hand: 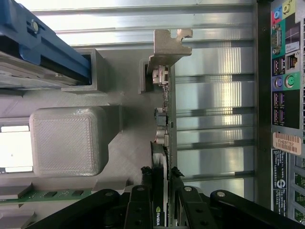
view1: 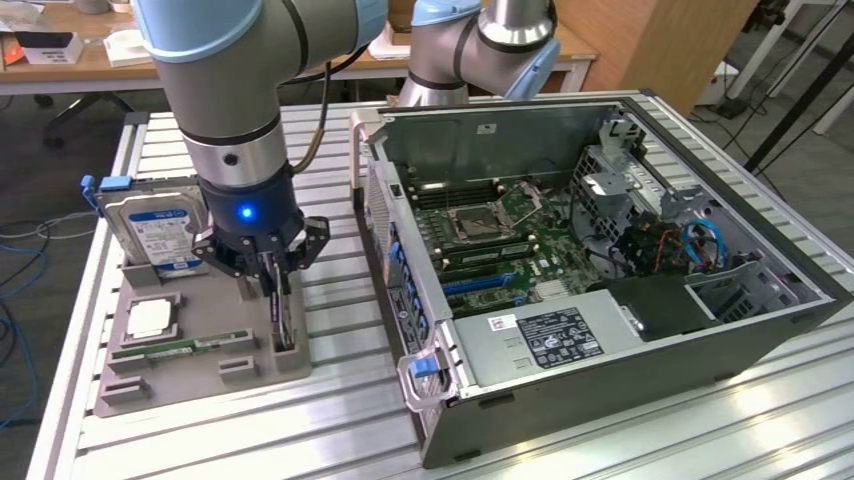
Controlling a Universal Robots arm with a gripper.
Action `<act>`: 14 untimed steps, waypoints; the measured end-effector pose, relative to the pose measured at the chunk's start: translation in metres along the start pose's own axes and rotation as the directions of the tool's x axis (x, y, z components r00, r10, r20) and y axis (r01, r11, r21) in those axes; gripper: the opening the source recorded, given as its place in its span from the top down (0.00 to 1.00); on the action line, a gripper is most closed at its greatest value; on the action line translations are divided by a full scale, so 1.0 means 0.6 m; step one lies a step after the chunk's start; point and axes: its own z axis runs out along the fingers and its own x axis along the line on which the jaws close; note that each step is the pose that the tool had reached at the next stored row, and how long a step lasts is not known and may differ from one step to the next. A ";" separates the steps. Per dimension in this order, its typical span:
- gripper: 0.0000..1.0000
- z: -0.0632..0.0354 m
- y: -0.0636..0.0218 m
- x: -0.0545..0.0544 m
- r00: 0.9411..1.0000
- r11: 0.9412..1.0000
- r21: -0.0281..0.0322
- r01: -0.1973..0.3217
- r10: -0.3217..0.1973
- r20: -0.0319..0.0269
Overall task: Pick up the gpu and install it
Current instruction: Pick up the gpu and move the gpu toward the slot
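Gpu [view1: 280,320] is standing on edge in the tray [view1: 200,390] slot, my jaws clamping it; I'm judging lifting and installing undone

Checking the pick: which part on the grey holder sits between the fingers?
The gpu, the thin card standing on edge; the blue-labelled hard drive and green memory stick are apart, untouched.
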 end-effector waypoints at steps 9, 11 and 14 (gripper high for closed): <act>0.74 0.000 0.000 0.000 1.000 1.000 0.000 0.000 0.000 0.000; 0.74 0.000 0.000 0.000 1.000 1.000 0.000 0.000 0.000 0.000; 0.74 0.000 0.000 0.000 1.000 1.000 0.000 0.000 0.000 0.000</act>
